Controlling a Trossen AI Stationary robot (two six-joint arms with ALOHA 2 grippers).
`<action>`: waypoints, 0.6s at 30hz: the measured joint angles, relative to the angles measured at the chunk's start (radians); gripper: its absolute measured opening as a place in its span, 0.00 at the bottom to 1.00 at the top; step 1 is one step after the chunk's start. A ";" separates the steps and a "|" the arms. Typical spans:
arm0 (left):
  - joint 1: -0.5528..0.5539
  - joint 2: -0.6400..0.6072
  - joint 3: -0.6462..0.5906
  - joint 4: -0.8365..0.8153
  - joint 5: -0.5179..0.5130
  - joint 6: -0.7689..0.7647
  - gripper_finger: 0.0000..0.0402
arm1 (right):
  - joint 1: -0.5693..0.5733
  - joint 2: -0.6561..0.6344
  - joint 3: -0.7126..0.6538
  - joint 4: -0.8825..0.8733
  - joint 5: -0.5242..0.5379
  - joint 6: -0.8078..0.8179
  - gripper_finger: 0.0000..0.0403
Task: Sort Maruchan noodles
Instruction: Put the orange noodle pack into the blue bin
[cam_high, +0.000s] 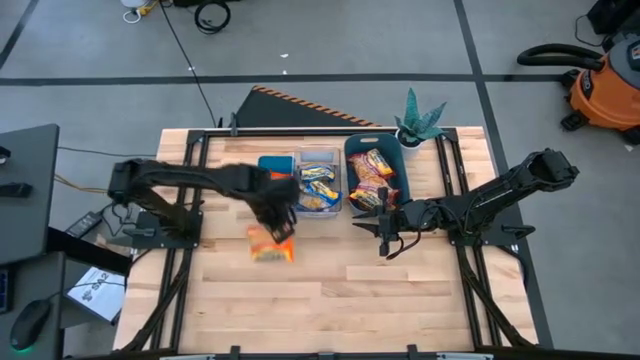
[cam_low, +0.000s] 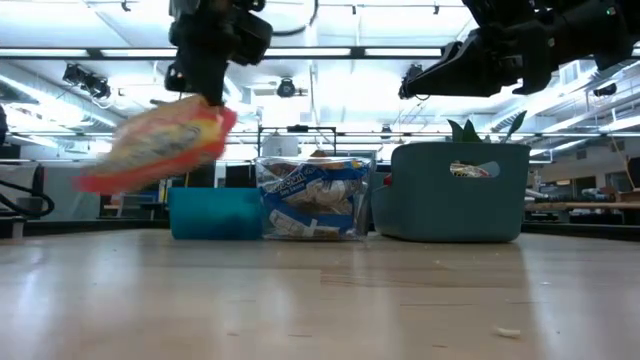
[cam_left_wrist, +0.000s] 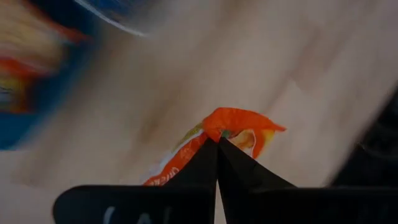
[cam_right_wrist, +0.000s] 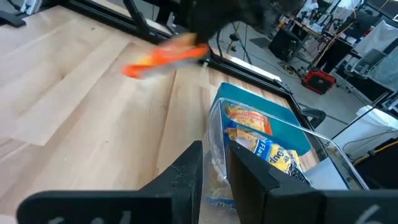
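Note:
My left gripper (cam_high: 283, 222) is shut on an orange-yellow noodle packet (cam_high: 270, 243), which shows blurred in the low view (cam_low: 155, 145), above the table in front of the bins. A clear bin (cam_high: 318, 183) holds yellow-and-blue packets (cam_low: 312, 198). The large teal bin (cam_high: 352, 160) holds red-brown and orange packets (cam_high: 377, 165). A small teal bin (cam_high: 272, 163) stands to the left of the clear one. My right gripper (cam_high: 386, 232) is open and holds nothing, hovering near the large teal bin's near end. My left gripper pinches the orange-yellow packet by its crimped end (cam_left_wrist: 235, 123) between the two shut fingers (cam_left_wrist: 205, 163), coming from above. The packet is lifted clear of the table and hangs tilted below the fingers (cam_low: 205, 95).
The three bins stand in a row at the table's far middle. A potted plant (cam_high: 420, 120) is at the far right corner. Bare wood (cam_high: 330, 300) stretches across the near half of the table. Black frame rails (cam_high: 185, 270) run along both sides.

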 joint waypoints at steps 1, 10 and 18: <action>0.020 -0.019 0.000 -0.009 -0.037 0.009 0.03 | 0.000 0.000 0.000 0.003 -0.001 0.000 0.20; 0.288 -0.068 0.000 0.001 -0.197 0.199 0.03 | 0.000 0.000 0.000 0.015 -0.004 -0.004 0.20; 0.506 0.009 -0.001 0.127 -0.107 0.410 0.03 | 0.000 0.000 0.000 0.009 -0.003 -0.010 0.20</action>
